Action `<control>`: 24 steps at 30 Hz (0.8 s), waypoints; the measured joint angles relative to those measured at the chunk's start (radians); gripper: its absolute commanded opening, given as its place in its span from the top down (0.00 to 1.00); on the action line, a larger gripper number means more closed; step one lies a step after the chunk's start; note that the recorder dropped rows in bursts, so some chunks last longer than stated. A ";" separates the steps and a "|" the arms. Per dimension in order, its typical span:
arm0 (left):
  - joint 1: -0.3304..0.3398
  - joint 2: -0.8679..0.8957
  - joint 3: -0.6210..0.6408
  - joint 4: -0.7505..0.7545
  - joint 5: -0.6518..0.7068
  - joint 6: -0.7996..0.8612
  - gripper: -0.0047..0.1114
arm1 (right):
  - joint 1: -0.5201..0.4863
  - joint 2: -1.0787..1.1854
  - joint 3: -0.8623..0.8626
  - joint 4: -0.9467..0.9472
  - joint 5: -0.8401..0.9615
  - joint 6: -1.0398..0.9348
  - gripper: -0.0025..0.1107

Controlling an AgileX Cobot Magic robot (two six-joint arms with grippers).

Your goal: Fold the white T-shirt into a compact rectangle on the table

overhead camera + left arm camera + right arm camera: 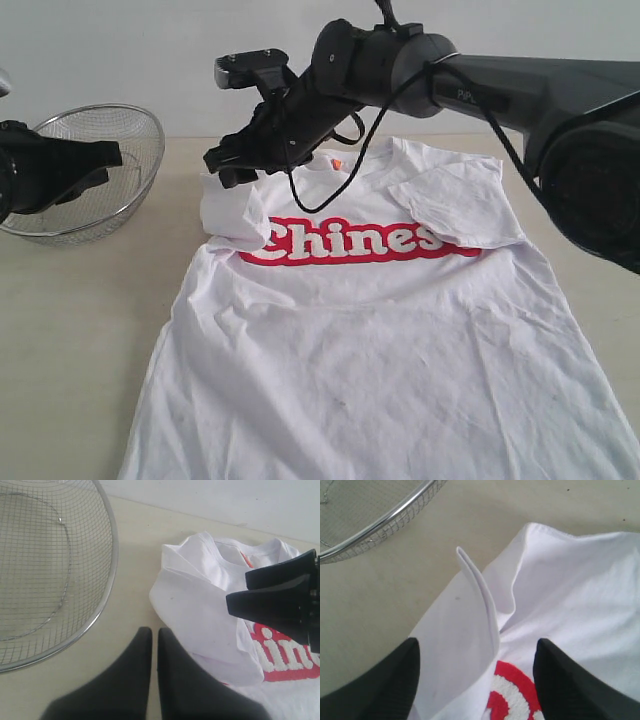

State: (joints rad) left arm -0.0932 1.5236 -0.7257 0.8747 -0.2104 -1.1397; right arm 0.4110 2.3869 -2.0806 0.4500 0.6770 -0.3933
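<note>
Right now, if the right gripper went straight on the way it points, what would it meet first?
Probably the folded-over sleeve of the wrinkled white cotton T-shirt, though depth is unclear.

Item: one silver wire-mesh bowl, round, with a solid bright metal rim, standing upright at the far left corner of the table. Behind: plain pale wall.

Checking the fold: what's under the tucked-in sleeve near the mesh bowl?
The folded sleeve lies on the chest of the white T-shirt, overlapping the start of the red lettering. Anything else beneath is hidden.
</note>
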 measured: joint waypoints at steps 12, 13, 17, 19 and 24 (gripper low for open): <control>0.000 0.000 0.000 0.000 0.000 -0.015 0.92 | 0.000 0.005 0.000 -0.015 -0.007 0.016 0.47; 0.000 0.000 0.000 0.000 0.000 -0.020 0.92 | 0.000 0.012 0.000 -0.015 -0.005 0.016 0.47; 0.000 0.000 0.000 0.000 0.000 -0.024 0.92 | 0.011 0.025 0.000 -0.013 -0.017 0.020 0.47; 0.000 0.000 0.000 0.000 0.000 -0.024 0.92 | 0.017 0.033 0.000 -0.011 -0.019 0.020 0.47; 0.000 0.000 0.000 0.000 0.000 -0.024 0.92 | 0.019 0.051 0.000 -0.011 -0.027 0.027 0.55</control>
State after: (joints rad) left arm -0.0932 1.5236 -0.7257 0.8747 -0.2104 -1.1640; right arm 0.4301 2.4378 -2.0806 0.4390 0.6502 -0.3666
